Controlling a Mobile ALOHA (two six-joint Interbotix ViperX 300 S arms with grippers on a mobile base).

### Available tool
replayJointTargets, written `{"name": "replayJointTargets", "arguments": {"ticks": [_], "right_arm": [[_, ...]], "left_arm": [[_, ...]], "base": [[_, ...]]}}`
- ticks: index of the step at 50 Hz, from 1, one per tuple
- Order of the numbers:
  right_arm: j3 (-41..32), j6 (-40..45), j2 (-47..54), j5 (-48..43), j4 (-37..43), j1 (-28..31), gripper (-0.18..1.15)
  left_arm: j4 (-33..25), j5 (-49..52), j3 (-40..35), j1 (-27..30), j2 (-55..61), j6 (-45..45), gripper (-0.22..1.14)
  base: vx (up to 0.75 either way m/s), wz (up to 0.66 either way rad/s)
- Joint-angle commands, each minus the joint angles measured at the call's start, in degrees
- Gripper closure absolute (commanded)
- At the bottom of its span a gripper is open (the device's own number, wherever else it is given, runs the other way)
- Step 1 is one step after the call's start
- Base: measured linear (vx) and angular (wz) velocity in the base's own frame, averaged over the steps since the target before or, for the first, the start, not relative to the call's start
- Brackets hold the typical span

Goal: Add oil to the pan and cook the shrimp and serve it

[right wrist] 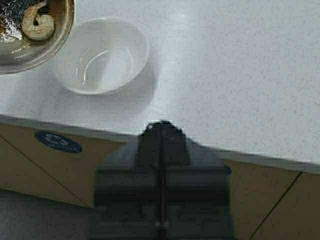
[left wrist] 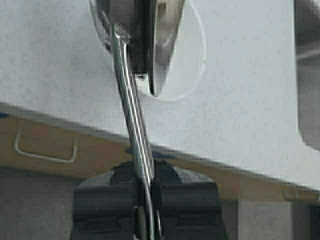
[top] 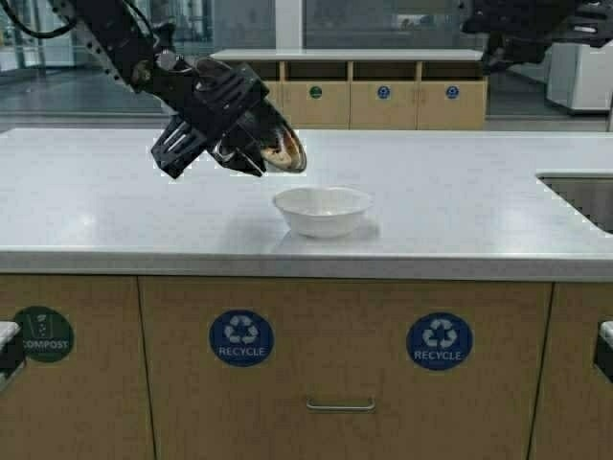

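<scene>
Cabinet fronts (top: pixel 335 364) with recycle labels fill the near part of my high view, under the white counter (top: pixel 460 211). Above the counter, the left gripper (top: pixel 206 120) holds the pan (top: pixel 273 144) in the air, tipped steeply, its inside in view, the white bowl (top: pixel 323 210) just beside and below it. The left arm reaches in from the upper left. The right gripper (top: pixel 522 34) hangs high at upper right, well apart.

Left wrist view: the left gripper (left wrist: pixel 145 205) is clamped on the pan handle (left wrist: pixel 132 110); the handle's long axis runs straight away from the jaws to the pan (left wrist: pixel 150 35).

Right wrist view: the right gripper (right wrist: pixel 161 165) has its jaws closed and empty. The shrimp (right wrist: pixel 40 22) lies curled inside the pan (right wrist: pixel 45 47), whose rim overlaps the white bowl (right wrist: pixel 102 55).
</scene>
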Motion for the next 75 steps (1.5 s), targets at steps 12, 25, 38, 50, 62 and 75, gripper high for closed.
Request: {"name": "replayJointTargets", "arguments": {"ticks": [12,25,38,50,62,75], "right_arm": [[-1.0,0.1,-1.6,-0.2,0.0,-0.1,0.92],[-1.0,0.2,-1.7,-0.2,0.0,-0.1,0.92],[-0.9,0.2,-1.7,-0.2,0.0,-0.1,0.92],[-0.9,0.1,-1.8,-0.2,0.0,-0.1,0.92],[-0.8,0.2,-1.8,-0.3,0.0,-0.1,0.92],[-0.8,0.2,-1.7,-0.4,0.0,-0.1,0.92]], "left_arm": [[1.1,8.3,-9.0,-2.0,0.5,8.1,0.88],[1.1,14.6,-14.2,-3.3,3.1,14.2,0.88],[1.2,20.4,-20.4,-5.0,6.1,24.9,0.88],[1.2,22.4,-23.5,-5.2,6.3,28.7,0.88],[1.4,22.8,-24.1,-5.2,6.3,29.9,0.88],[3.5,22.9,-24.1,-5.8,6.0,31.6,0.88]], "base": [[0.01,0.02],[0.0,0.0],[0.0,0.0],[0.0,0.0],[0.0,0.0],[0.0,0.0]]}}
